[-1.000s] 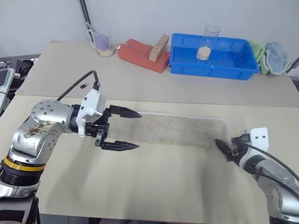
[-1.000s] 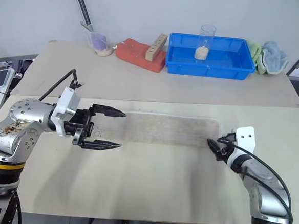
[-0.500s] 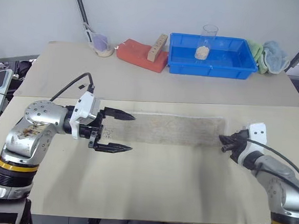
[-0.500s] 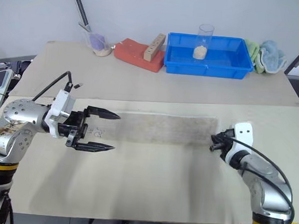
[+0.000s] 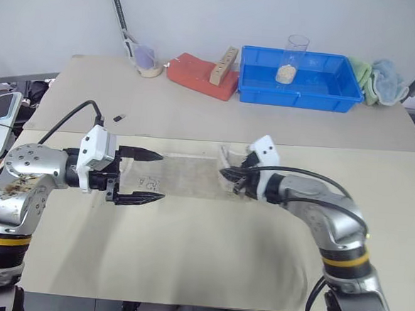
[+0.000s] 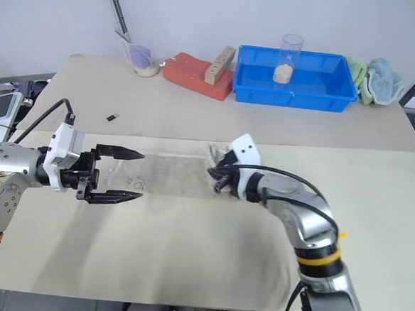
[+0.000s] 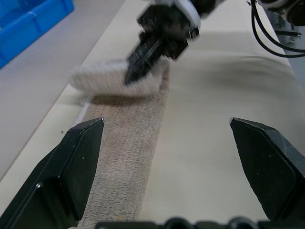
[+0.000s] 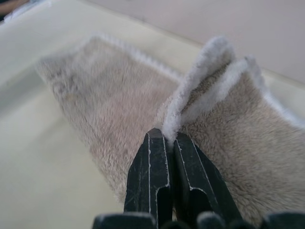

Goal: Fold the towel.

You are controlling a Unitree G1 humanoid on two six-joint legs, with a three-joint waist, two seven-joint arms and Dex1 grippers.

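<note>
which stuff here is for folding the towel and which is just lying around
In use:
towel
right gripper, shut on the towel's edge
left gripper, open

Lying about:
blue bin
clear cup
red block
green and blue cloths

The towel point(image 8: 109, 105) is beige-tan with white edging. The table point(image 5: 207, 262) is pale cream. At the back stand a bright blue bin point(image 5: 302, 80), an orange-red block point(image 5: 199, 76), and green and light-blue cloths point(image 5: 380, 75).
</note>
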